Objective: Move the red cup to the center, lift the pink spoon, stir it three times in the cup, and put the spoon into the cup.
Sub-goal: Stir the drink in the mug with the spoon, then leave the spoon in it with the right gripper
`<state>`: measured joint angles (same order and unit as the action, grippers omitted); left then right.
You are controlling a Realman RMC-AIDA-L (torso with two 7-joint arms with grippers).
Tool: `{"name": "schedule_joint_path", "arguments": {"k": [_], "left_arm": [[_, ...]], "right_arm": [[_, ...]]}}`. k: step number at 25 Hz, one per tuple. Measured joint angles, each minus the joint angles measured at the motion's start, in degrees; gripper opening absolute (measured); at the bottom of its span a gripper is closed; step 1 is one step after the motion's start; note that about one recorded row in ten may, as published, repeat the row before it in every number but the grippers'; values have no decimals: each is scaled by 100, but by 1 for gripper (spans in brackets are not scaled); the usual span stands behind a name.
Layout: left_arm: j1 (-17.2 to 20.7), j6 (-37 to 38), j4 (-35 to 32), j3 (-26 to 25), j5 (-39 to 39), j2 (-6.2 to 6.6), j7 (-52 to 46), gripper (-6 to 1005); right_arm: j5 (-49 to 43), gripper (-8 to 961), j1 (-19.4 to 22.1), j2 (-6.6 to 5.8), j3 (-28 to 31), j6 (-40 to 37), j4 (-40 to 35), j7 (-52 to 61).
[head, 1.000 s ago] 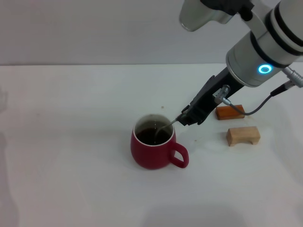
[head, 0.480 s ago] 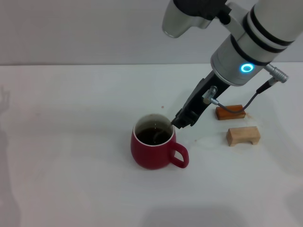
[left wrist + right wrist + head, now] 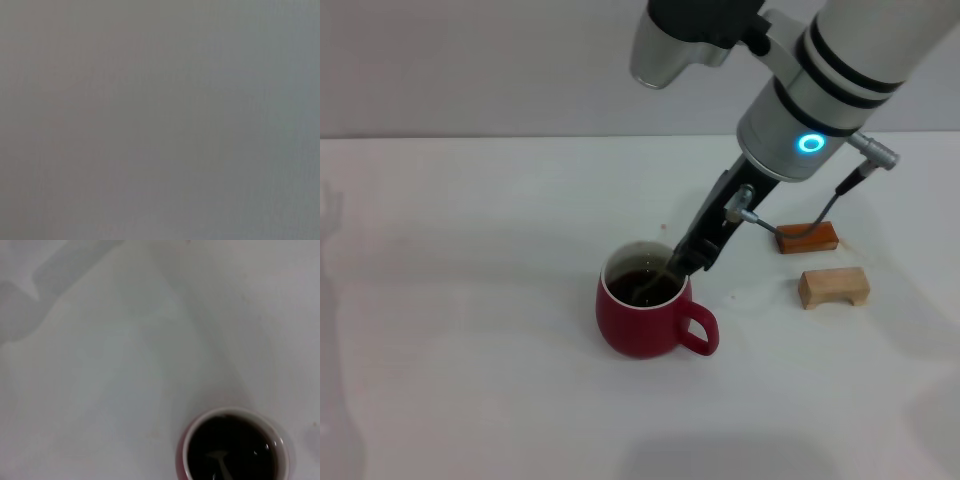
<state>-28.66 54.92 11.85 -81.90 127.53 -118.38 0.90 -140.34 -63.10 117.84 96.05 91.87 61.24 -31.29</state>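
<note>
The red cup [image 3: 645, 325] stands on the white table near the middle, handle toward the front right, with dark liquid inside. My right gripper [image 3: 682, 264] hangs just over the cup's right rim and is shut on the pink spoon [image 3: 656, 284]. Only the spoon's grey metal neck and bowl show, dipping into the liquid; its pink handle is hidden between the fingers. In the right wrist view the cup's rim [image 3: 232, 411] shows, and the spoon's bowl [image 3: 219, 458] lies in the dark liquid. The left gripper is out of view; the left wrist view shows only flat grey.
An orange-brown wooden block [image 3: 807, 237] and a pale wooden block [image 3: 833, 286] lie to the right of the cup, under the right arm. The table [image 3: 470, 300] ends at a grey wall at the back.
My right arm has swung left, bringing the gripper from beside the cup to over its rim. The spoon has moved with it and stands steeper in the liquid. The cup has not moved.
</note>
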Motion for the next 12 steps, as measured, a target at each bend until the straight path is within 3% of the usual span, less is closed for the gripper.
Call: {"name": "schedule_joint_path", "arguments": {"k": [12], "left_arm": [[41, 1, -4, 13, 0, -1, -94, 845]], "right_arm": [[-420, 149, -425, -24, -3, -596, -854, -12]]}}
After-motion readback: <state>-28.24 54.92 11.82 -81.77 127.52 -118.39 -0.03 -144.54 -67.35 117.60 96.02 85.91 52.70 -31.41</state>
